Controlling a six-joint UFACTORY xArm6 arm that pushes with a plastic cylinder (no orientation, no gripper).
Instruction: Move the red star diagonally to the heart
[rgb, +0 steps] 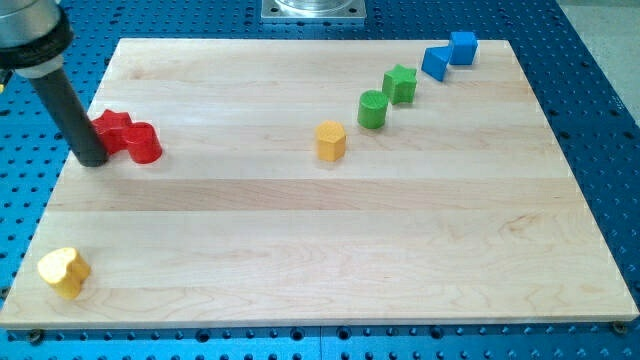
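Note:
The red star (113, 129) lies near the board's left edge, touching a red cylinder (145, 143) on its right. The yellow heart (64, 271) sits at the bottom-left corner of the board. My tip (92, 160) rests on the board just left of and slightly below the red star, touching or almost touching it. The rod rises up and to the left from there and hides part of the star's left side.
A yellow hexagon (331, 140) sits at mid-board. A green cylinder (372, 108) and a green star (401, 83) lie up and right of it. Two blue blocks (436, 62) (463, 46) sit near the top right. The wooden board (330, 250) lies on a blue perforated table.

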